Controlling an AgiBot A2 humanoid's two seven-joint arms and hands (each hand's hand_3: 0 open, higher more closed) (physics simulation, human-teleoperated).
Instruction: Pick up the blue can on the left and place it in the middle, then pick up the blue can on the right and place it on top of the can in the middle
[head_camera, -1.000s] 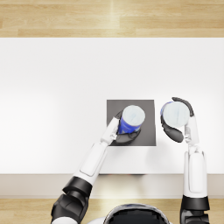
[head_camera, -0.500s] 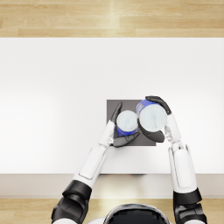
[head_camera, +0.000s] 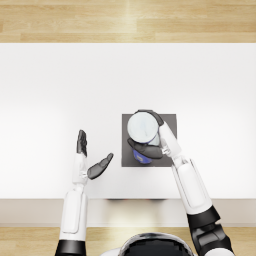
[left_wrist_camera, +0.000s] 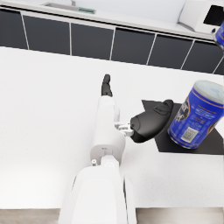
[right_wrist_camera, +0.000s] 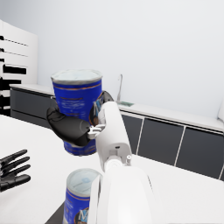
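Observation:
My right hand (head_camera: 150, 147) grips a blue can (head_camera: 143, 126) from the side and holds it upright in the air. A second blue can (head_camera: 142, 158) stands on the dark mat (head_camera: 167, 122) right below, mostly hidden in the head view. The right wrist view shows the held can (right_wrist_camera: 78, 103) in my right hand (right_wrist_camera: 70, 127), with a small gap down to the standing can (right_wrist_camera: 81, 192). My left hand (head_camera: 89, 159) is open, fingers spread, left of the mat. In the left wrist view the left hand (left_wrist_camera: 142, 124) lies apart from the standing can (left_wrist_camera: 197, 114).
The white table (head_camera: 60, 90) stretches wide on both sides of the mat, with its front edge near my arms. Dark cabinets (left_wrist_camera: 87, 41) and a white counter line the far wall.
My left hand has let go of the middle can and drawn back to the left, opening. My right hand has carried its can leftward to above the middle can.

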